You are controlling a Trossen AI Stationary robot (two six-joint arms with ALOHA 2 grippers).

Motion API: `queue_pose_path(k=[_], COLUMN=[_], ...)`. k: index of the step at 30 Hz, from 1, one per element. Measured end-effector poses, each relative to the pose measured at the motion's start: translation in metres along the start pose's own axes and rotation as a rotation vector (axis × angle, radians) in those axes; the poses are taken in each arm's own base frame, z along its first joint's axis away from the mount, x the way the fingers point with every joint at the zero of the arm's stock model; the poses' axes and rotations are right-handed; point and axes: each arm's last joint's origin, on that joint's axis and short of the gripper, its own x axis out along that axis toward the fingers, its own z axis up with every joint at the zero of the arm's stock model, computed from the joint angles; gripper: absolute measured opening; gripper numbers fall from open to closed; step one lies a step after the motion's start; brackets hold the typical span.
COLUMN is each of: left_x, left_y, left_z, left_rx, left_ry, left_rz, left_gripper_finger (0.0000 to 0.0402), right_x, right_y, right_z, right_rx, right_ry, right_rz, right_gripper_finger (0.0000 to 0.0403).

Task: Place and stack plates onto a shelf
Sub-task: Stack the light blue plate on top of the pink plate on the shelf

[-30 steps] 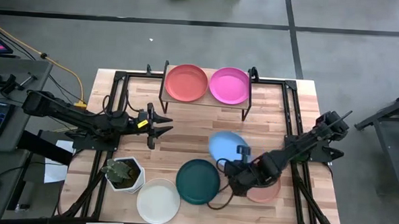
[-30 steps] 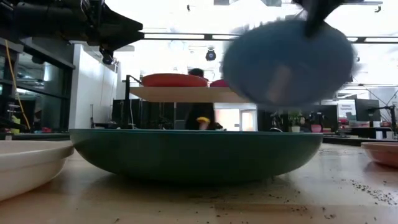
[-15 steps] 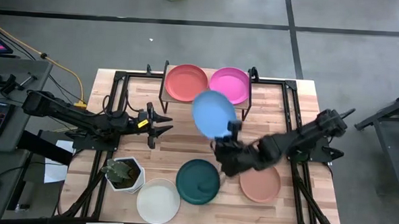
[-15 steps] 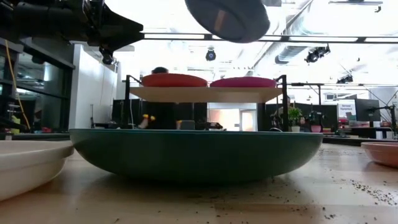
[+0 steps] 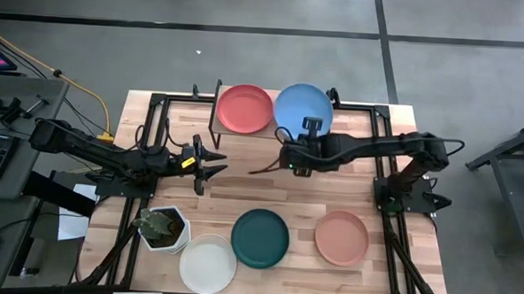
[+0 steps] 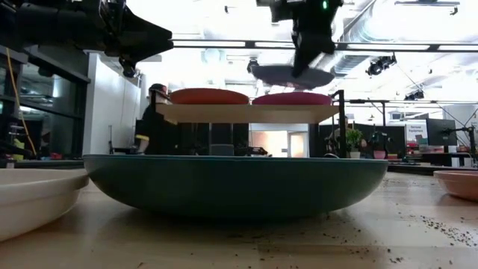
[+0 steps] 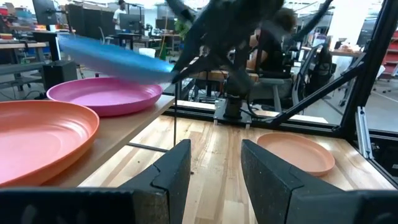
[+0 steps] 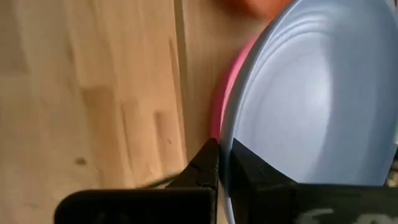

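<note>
1. Right gripper (image 5: 305, 131) is clamping the near rim of the blue plate (image 5: 303, 107), fingers closed tight on the edge; right wrist view is showing the rim pinched between the fingers (image 8: 208, 163).
2. Blue plate is hanging in the air above the pink plate (image 6: 292, 99), not touching it; low view is showing a gap between the two.
3. Pink plate is sitting on the right half of the shelf (image 6: 246, 113), almost fully hidden under the blue one from above.
4. Red plate (image 5: 245, 108) is lying on the shelf's left half, just beside the pink one.
5. Left gripper (image 5: 215, 162) is waiting over the table left of the shelf, fingers spread, holding nothing.
6. Teal plate (image 5: 260, 238), white plate (image 5: 208, 263) and salmon plate (image 5: 341, 237) are lying on the table (image 5: 242, 195) along the near edge, apart from each other.
7. Plant pot (image 5: 163, 228) is standing near the white plate.
8. A person (image 6: 153, 123) is showing in the room behind the shelf in the low view.
</note>
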Motion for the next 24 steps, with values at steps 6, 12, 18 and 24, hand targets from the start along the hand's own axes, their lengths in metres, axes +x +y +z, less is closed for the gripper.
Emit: queue_pose_path(k=[6, 12, 18, 24], left_x=[0.0, 0.0, 0.0, 0.0], left_y=[0.0, 0.001, 0.001, 0.001], left_z=[0.0, 0.0, 0.0, -0.001], left_rx=[0.016, 0.017, 0.016, 0.013], left_ry=[-0.003, -0.005, 0.003, 0.005], left_rz=[0.005, 0.038, 0.039, 0.039], left_gripper_finger=[0.0131, 0.0131, 0.0131, 0.0131], right_x=[0.025, 0.033, 0.033, 0.033], right_y=[-0.012, -0.02, -0.02, -0.02], right_z=[-0.006, -0.002, -0.002, -0.001], right_rx=[0.012, 0.068, 0.077, 0.077], right_ry=[0.055, 0.013, 0.008, 0.003], right_rz=[-0.014, 0.067, 0.083, 0.083], right_gripper_finger=[0.0, 0.0, 0.0, 0.0])
